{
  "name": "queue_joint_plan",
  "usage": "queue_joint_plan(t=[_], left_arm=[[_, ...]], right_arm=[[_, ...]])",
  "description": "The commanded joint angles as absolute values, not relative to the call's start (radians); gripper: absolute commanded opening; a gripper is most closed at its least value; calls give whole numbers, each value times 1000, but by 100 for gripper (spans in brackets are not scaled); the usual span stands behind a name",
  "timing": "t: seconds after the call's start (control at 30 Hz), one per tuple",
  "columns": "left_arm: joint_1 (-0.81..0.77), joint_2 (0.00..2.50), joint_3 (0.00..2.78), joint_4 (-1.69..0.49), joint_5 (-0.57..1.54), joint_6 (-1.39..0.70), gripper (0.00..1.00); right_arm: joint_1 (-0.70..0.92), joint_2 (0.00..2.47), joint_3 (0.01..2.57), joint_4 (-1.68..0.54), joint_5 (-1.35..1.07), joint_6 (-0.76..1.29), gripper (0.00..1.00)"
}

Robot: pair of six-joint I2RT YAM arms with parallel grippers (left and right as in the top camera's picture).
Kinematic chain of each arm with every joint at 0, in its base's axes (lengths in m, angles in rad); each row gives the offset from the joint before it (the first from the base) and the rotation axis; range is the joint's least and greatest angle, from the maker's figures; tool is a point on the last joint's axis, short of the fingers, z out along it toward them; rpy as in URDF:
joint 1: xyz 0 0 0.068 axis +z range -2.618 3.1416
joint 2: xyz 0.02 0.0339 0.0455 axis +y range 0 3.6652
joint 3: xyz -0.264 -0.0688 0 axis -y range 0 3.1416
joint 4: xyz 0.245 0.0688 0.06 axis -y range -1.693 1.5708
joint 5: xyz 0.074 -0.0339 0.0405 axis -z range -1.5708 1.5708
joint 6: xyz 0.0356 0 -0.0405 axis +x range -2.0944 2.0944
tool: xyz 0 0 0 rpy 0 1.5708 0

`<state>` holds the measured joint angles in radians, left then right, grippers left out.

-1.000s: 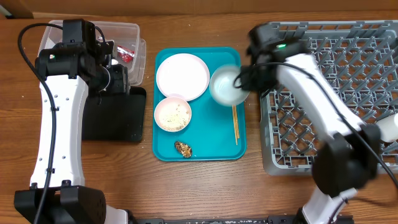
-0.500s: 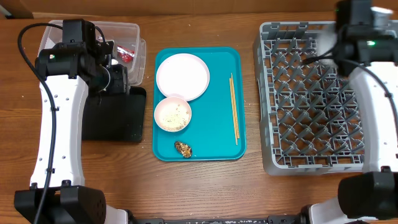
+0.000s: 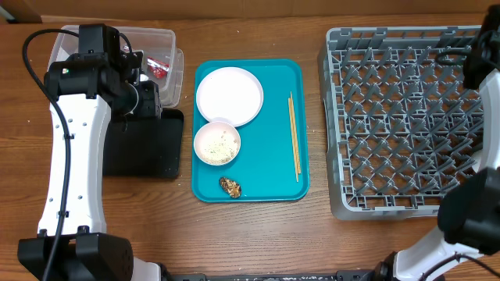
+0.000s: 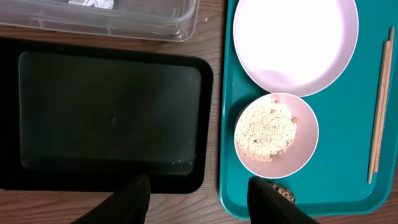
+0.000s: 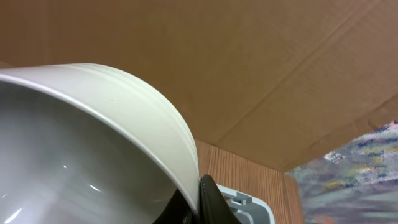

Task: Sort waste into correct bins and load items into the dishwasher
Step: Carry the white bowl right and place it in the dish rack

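Now that the pale bowl (image 5: 93, 124) is off the teal tray (image 3: 281, 187), read the desk (image 3: 250, 242) from your side outward. The brown food scrap (image 3: 230, 186) lies at the tray's 6 o'clock, and the rice bowl (image 3: 217, 144) sits beyond it, right against the round plate (image 3: 229, 95) at 11 o'clock. The chopsticks (image 3: 294, 136) run lengthwise along 3 o'clock, and the patch beside them, where the bowl stood a second ago, is now bare. At 9 o'clock the left gripper (image 4: 199, 183) hangs over the far edge of the black tray (image 3: 144, 156), jaws apart with nothing between them. Beyond it the clear tub (image 3: 168, 39) holds the red wrapper (image 3: 158, 70) and the tissue (image 4: 93, 3). Farthest out, the right gripper (image 5: 198, 198) has swung from the tray past the 2 o'clock corner of the dish rack (image 3: 391, 125), jaws pinched shut on the bowl's rim. You have the pick done, I judge, and the bowl is still to be set among the pegs.
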<state>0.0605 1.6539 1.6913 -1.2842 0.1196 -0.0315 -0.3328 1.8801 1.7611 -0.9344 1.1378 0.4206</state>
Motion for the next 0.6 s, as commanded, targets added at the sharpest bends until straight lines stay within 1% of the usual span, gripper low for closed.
queue_joint_plan(t=[0.0,0.03,0.3,0.43,0.57], left_arm=[[57,1647,1704,-1283,131,-50,54],[58,1647,1704,-1283,132,-55,53],[57,1647,1704,-1283,131,-57,55],[57,1647,1704,-1282,131,-57,55],[57,1647,1704,-1282,131,-57,55]], right_arm=[[-357,1917,1766,-904,1177,442,4],[-366,1976,1766,-896,1177,442,4],[-366,2103,1766,-918,1155,452,4],[-366,2107,1757,-941,1121,498,4],[-366,2107,1752,-968,1066,499,4]])
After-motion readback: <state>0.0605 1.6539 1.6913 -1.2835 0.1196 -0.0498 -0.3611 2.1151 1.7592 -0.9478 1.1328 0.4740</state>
